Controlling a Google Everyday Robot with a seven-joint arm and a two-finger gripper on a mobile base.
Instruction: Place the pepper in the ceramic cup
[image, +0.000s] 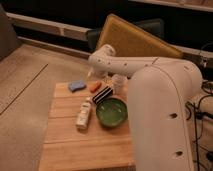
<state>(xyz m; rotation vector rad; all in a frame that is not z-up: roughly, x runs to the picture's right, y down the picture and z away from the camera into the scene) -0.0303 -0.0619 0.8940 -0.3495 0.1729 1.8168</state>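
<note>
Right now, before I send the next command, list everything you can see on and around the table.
small orange-red pepper: one, orange-red, far side of table, between blue pad and striped block
white ceramic cup: one, white, far edge, right of the pepper
black-and-white striped block: one, just in front of the pepper
round green bowl: one, green, centre-right
white bottle: one, lying left of the bowl
blue pad: one, far left corner
wooden table: one, light brown
yellow board: one, leaning behind the table
white robot arm: one, reaching over the far edge
pincer: hidden behind the arm, not visible
</note>
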